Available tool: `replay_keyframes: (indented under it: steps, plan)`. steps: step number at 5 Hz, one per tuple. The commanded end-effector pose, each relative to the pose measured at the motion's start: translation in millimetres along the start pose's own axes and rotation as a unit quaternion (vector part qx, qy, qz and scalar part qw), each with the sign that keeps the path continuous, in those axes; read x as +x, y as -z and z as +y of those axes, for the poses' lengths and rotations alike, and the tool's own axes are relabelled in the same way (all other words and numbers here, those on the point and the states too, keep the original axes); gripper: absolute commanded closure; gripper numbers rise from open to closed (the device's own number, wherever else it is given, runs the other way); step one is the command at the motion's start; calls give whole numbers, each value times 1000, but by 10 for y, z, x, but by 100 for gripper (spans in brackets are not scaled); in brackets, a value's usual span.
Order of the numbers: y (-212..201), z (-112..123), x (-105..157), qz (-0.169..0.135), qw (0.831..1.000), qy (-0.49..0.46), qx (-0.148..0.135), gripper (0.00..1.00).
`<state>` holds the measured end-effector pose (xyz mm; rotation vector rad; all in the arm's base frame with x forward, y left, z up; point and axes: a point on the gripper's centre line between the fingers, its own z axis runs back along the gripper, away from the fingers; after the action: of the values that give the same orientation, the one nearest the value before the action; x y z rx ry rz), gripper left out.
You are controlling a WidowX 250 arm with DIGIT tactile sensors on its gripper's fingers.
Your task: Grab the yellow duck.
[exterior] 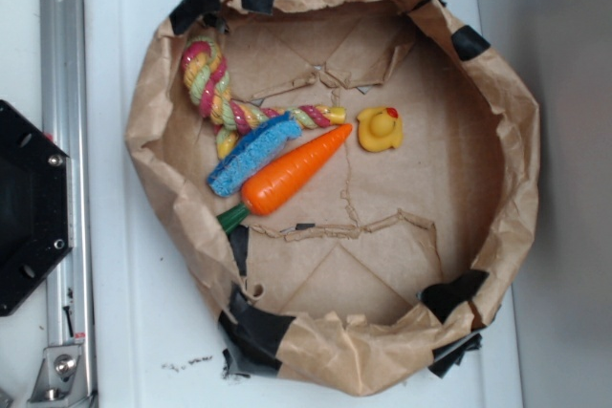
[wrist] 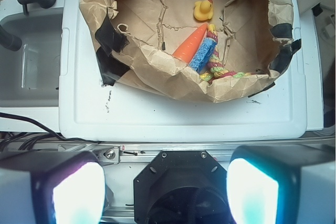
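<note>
Claw (wrist: 167,190) fingers spread open short of white lid, yellow duck (exterior: 380,128) just beside carrot (exterior: 294,170) tip, no readable writing

No readable text in either view.
We find no letters, numbers, brands or signs on the brown paper basket (exterior: 507,140), on the toys lying inside that basket, or on the white surface (wrist: 173,114) under it.
</note>
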<state>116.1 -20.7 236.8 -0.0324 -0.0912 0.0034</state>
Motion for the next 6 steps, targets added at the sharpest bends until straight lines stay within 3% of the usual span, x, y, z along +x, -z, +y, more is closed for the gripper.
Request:
replay_keyframes:
  steps: [1,2,3,4,5,6]
  plan:
    - [0,0,0,0,1000,0,0,0]
    - [222,391,224,-24,995,-85,42,0]
    - [348,557,545,-22,994,-105,11,0]
    - [607,601,805,-61,986,-147,-46,0]
    - [993,676,1028,-73,971,-225,-31,0]
    - [1323,698,1154,-115,941,-319,-1,0]
